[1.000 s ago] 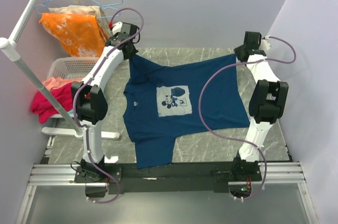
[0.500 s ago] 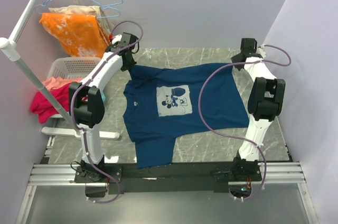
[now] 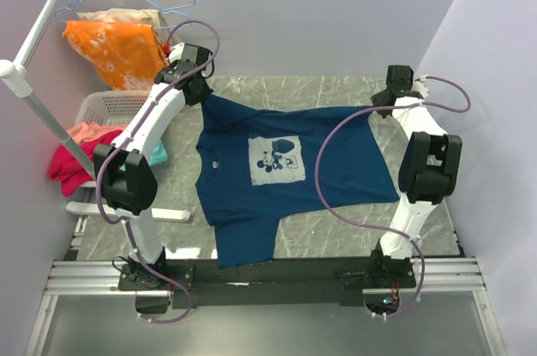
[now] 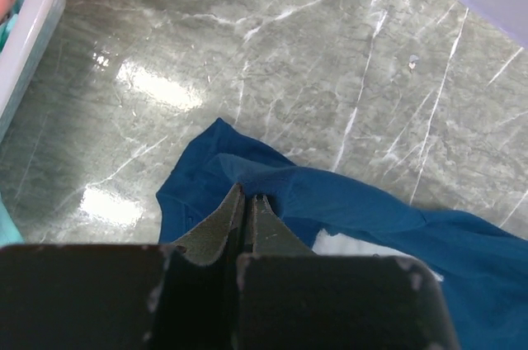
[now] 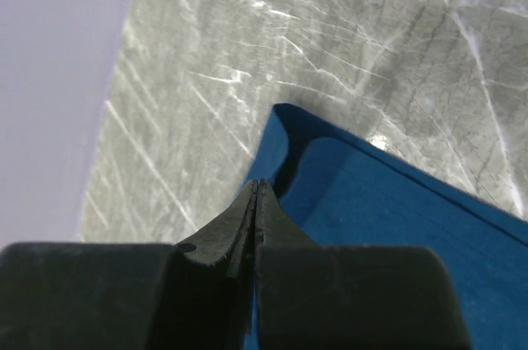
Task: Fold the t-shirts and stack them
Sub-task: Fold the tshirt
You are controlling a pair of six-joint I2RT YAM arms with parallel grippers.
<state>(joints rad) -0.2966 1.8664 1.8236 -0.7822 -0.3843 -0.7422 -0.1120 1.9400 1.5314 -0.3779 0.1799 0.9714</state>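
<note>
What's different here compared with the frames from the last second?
The left gripper moved slightly left, its elbow swinging outward, and the right gripper came a little nearer the bases. The navy t-shirt's far edge followed them. Nothing was taken or released: both jaws stayed shut on its far corners. The shirt's near half, the laundry basket and the orange garment did not move.

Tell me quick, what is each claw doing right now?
Left gripper: shut on the navy t-shirt.
Right gripper: shut on the same shirt's corner.
</note>
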